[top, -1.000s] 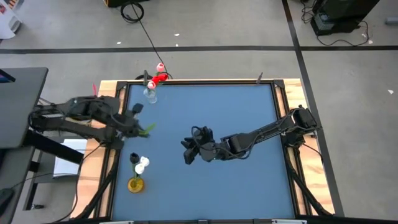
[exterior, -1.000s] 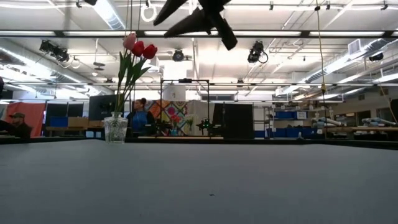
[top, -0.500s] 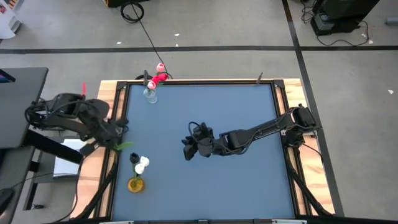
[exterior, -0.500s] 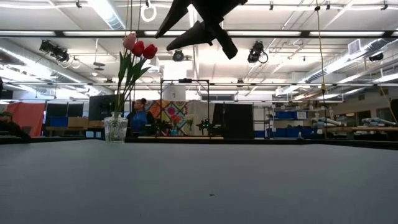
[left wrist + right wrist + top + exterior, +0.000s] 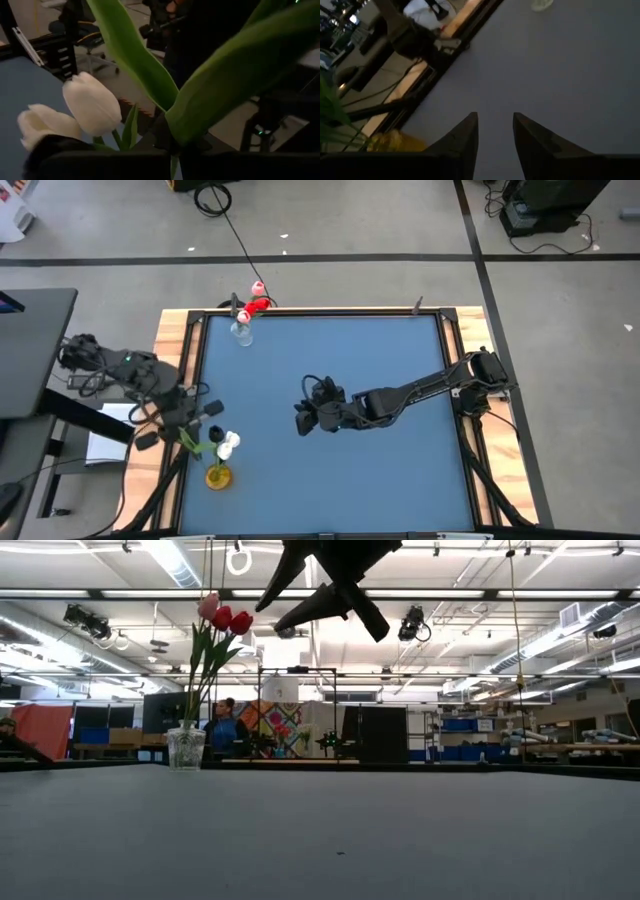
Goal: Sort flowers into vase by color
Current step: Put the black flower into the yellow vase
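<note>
My left gripper [image 5: 186, 428] is shut on a flower whose green leaves [image 5: 197, 443] stick out over the table's near left corner; its head is out of sight. Just beyond it stands a yellow vase [image 5: 218, 476] holding white tulips [image 5: 92, 105] and a dark one [image 5: 214, 434]. A clear vase [image 5: 186, 747] with red and pink tulips [image 5: 225, 618] stands at the far left. My right gripper [image 5: 301, 420] hangs open over the table's middle with nothing between its fingers [image 5: 465, 132]. My left gripper pinches the flower's stem [image 5: 172, 146] between its two fingers, right where the two long leaves [image 5: 235, 80] branch off. The leaves fan out ahead of the fingers, lifted clear of the table beside the white tulips. My own fingers hide the contact itself.
Wooden rails [image 5: 170, 380] frame the blue table top [image 5: 380, 370]. A desk and cables [image 5: 40, 370] lie beyond the left edge. In the low view people sit in the room behind [image 5: 222, 725]. Open table surface stretches right of both vases.
My left gripper has swung toward the table's near edge and slightly left, turning about as it went, and has carried the flower to the yellow vase. It has stayed shut on the stem.
</note>
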{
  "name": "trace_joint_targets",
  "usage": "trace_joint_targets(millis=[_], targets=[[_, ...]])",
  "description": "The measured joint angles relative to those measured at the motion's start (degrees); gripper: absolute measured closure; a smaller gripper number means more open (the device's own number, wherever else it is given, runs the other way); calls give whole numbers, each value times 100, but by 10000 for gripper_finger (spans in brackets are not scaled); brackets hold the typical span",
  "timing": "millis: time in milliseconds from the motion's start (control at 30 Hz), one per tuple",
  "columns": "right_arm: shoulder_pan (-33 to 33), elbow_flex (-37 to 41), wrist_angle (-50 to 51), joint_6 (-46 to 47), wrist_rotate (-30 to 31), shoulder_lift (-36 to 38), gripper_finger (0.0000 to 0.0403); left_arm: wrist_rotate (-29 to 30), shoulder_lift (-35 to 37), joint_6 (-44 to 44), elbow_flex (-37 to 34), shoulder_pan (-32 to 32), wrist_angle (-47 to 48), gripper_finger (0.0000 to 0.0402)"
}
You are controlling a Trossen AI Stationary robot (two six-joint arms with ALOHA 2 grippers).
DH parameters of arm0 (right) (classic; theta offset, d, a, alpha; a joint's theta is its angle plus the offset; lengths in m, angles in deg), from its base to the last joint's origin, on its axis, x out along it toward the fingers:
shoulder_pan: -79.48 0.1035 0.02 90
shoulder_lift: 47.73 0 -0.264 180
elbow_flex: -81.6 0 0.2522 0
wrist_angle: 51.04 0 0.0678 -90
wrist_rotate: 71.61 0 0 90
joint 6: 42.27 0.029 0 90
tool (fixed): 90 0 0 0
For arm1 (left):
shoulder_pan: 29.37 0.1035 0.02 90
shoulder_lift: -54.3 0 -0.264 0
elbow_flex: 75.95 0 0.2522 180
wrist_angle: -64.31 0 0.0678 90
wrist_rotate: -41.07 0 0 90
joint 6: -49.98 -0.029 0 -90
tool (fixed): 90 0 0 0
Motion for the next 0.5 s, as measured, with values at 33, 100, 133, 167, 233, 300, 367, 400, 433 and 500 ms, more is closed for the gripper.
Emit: trace_joint_targets(millis=[33, 100, 133, 167, 233, 300, 367, 400, 433, 500], targets=[[0, 0, 47, 57, -76, 0, 273, 138, 2, -24, -59, -113, -56, 386], [-2, 0, 92, 100, -401, 0, 273, 456, 22, -156, -123, -329, -137, 384], [-2, 0, 93, 99, -583, 0, 273, 601, 24, -252, -157, -436, -110, 384], [-2, 0, 96, 102, -756, 0, 273, 740, 24, -334, -189, -544, -51, 384], [2, 0, 97, 107, -1010, 0, 273, 957, 18, -479, -250, -724, -31, 384], [4, 0, 97, 192, -1110, 0, 273, 1150, 8, -565, -311, -881, 50, 383], [-1, 0, 95, 299, -1133, 0, 273, 1238, 20, -573, -379, -1008, 75, 383], [-9, 0, 97, 336, -1131, 0, 273, 1272, 19, -573, -413, -1060, 61, 383], [-16, 0, 96, 350, -1132, 0, 273, 1281, 12, -577, -434, -1105, 93, 383], [-26, 0, 92, 356, -1154, 0, 273, 1394, 4, -566, -458, -1168, 137, 382]])
